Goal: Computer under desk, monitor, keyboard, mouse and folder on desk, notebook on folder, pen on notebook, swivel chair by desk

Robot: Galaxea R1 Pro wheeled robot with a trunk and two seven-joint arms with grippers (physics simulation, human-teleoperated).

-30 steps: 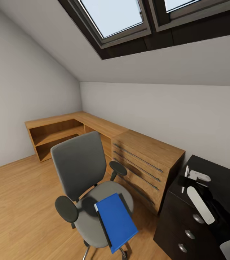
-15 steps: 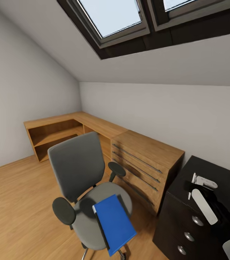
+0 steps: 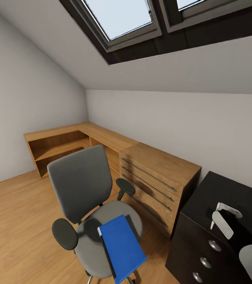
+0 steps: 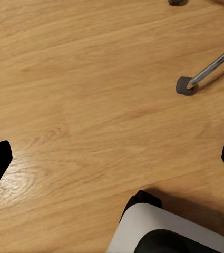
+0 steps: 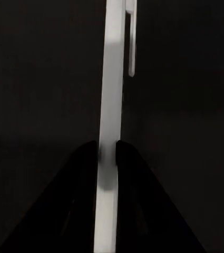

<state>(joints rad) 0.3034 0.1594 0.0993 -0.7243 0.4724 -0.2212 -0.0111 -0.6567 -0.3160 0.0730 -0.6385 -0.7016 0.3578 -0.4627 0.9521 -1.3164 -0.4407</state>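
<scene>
The grey swivel chair stands on the wood floor in the head view. The bright blue folder lies on its seat, reaching past the front edge. A dark flat edge shows along the folder's left side; I cannot tell what it is. My right gripper is shut on the slim whitish pen, clip end pointing away, over a black surface. In the head view that arm's white parts hover above a black cabinet top. My left gripper hangs open over the floor near a chair caster.
A light wooden shelf-and-drawer unit runs along the back wall into the corner. A black drawer cabinet with round knobs stands at the right. Sloped ceiling with skylights overhead. My white base sits close to the chair's chrome leg.
My right arm has drawn back across the black cabinet top, toward the picture's lower right, with the pen still held. The whole view has shifted slightly; the chair and folder have slid left and down in the picture.
</scene>
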